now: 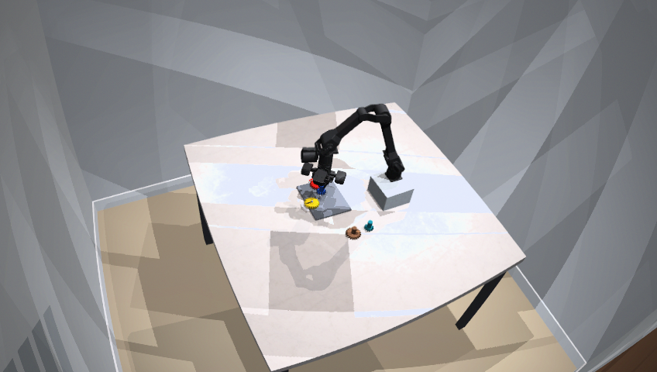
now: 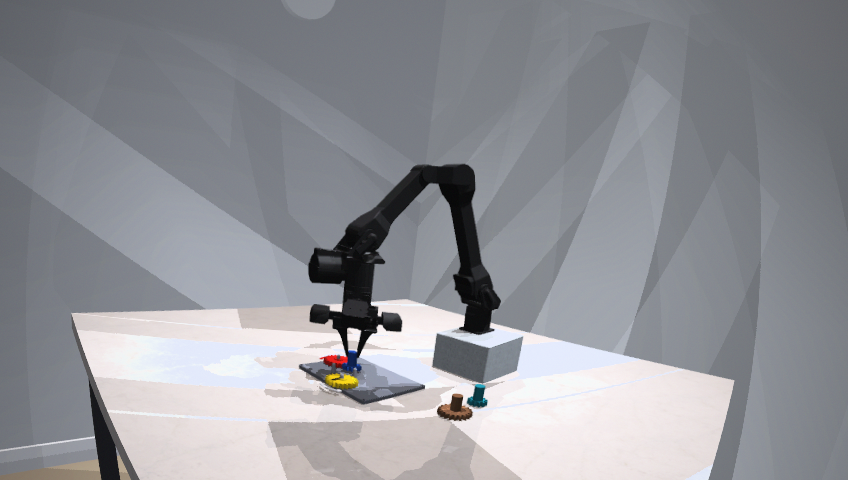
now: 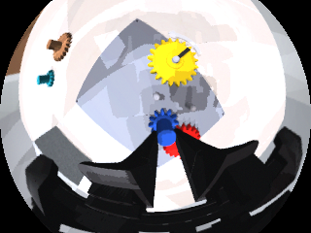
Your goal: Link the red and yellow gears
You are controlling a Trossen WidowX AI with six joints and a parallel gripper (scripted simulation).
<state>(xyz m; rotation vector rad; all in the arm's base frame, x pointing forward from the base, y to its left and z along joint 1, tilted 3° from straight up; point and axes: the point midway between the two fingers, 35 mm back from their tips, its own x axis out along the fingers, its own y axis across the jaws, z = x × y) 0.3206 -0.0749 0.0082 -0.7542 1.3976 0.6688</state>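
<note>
Wrist view, blue gear point(image 1: 321, 190) point(image 2: 352, 361) point(image 3: 164, 123) between 2 fingers point(image 1: 321, 185) point(image 2: 352, 355), its stem gripped.

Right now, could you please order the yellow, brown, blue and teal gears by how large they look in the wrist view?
1. Yellow gear
2. Blue gear
3. Brown gear
4. Teal gear

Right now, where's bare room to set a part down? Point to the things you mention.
Bare tabletop: between the brown gear point(image 1: 352, 232) point(image 2: 454, 411) point(image 3: 62, 47) and the table's near edge. Crowded: the grey board's point(image 1: 338, 209) point(image 2: 398, 386) point(image 3: 104, 80) red-yellow side, with the gripper point(image 1: 321, 186) point(image 2: 352, 355) point(image 3: 165, 132) holding the blue gear point(image 1: 321, 190) point(image 2: 351, 364) point(image 3: 163, 118).
</note>
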